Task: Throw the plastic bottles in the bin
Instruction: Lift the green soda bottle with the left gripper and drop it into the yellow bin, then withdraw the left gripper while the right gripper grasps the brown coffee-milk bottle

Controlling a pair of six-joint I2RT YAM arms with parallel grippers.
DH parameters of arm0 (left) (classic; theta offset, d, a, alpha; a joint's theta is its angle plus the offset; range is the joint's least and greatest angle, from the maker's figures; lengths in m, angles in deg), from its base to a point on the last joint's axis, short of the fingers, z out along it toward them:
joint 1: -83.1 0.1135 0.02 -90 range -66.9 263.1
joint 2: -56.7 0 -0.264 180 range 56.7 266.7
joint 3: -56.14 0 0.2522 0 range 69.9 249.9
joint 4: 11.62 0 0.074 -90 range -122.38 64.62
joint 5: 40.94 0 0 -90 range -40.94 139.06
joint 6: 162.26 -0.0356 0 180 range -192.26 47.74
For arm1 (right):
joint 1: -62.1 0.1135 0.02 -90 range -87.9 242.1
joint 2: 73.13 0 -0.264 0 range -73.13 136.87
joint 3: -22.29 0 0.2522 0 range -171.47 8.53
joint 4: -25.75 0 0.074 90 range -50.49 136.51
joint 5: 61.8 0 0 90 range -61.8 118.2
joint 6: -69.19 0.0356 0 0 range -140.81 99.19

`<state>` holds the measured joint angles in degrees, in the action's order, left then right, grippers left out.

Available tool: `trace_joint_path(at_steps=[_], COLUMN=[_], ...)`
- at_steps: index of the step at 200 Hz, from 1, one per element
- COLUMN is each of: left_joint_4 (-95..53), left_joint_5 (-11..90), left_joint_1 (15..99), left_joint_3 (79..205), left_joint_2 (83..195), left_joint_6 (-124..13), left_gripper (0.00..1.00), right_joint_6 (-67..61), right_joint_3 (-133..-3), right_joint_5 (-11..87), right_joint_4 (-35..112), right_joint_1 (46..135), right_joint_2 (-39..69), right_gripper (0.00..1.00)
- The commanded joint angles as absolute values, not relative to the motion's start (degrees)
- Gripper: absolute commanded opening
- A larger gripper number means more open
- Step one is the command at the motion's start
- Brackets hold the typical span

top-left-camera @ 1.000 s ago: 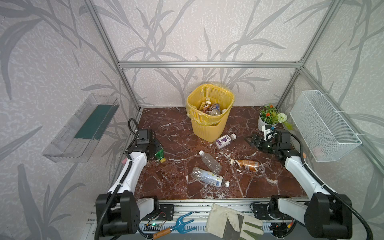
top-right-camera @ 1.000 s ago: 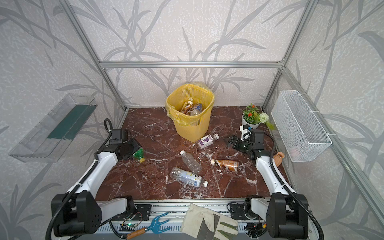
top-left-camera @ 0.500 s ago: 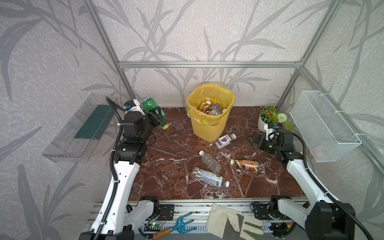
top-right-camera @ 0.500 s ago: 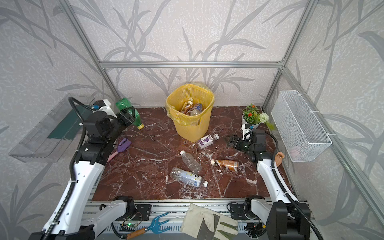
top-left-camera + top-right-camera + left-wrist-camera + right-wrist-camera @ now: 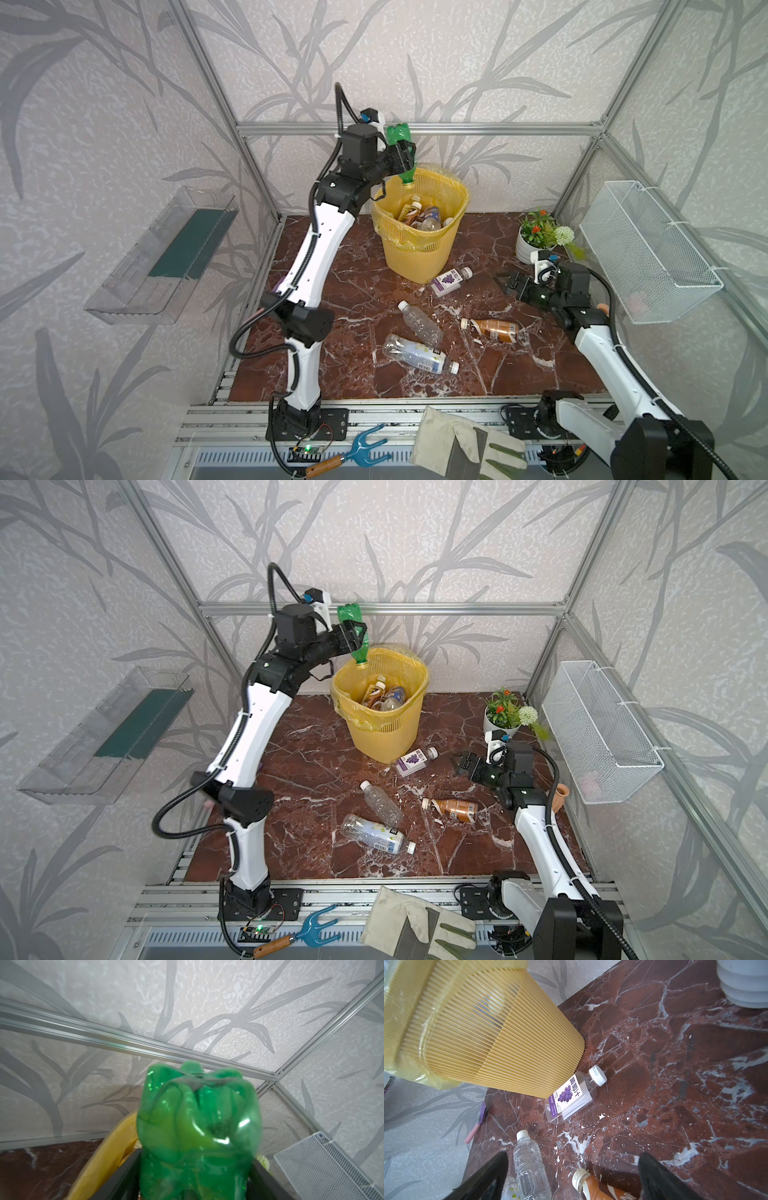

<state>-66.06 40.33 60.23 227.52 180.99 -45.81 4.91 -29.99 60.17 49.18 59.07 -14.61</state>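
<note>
A crumpled green bottle hangs neck-down over the near-left rim of the yellow bin. My left gripper is opening around it, a finger on each side, and its base fills the left wrist view. Several bottles lie inside the bin. On the marble floor lie a purple-label bottle, a clear one, a brown one and a blue-white-label one. My right gripper hovers open and empty right of the purple-label bottle.
A flower pot stands behind my right gripper. A white wire basket hangs on the right wall and a clear shelf on the left wall. A glove and a blue hand fork lie on the front rail.
My left arm has swung up from the floor's left edge to the bin with the green bottle, which now points neck-down. The right gripper has barely moved.
</note>
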Motion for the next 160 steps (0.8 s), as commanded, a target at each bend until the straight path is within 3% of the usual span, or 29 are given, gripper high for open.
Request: trace_joint_path(at_steps=[1, 15, 47, 106, 160], left_joint_4=[-88.89, -83.75, -64.73, -59.22, -40.75], left_joint_5=[39.85, 40.76, 46.17, 46.51, 52.08], left_joint_1=[60.73, 60.45, 58.94, 56.86, 56.57], left_joint_3=[242.24, 234.21, 207.38, 193.22, 165.02], left_joint_2=[186.88, 182.09, 166.62, 156.18, 137.56], left_joint_6=[-46.26, -46.93, -49.78, -52.09, -54.93], left_gripper=[0.94, 0.99, 0.99, 0.99, 0.99], right_joint_6=[3.66, 3.29, 3.1, 3.53, 1.0], right_joint_3=[-30.66, -30.61, -30.36, -30.36, -32.9], right_joint_5=[59.72, 59.49, 59.23, 58.52, 57.39], right_joint_4=[51.64, 52.22, 53.21, 53.56, 57.4], right_joint_1=[58.44, 58.14, 57.88, 57.92, 58.41], right_joint_2=[-16.73, -17.23, -17.58, -17.9, -16.7], right_gripper=[0.99, 0.99, 0.99, 0.99, 0.97])
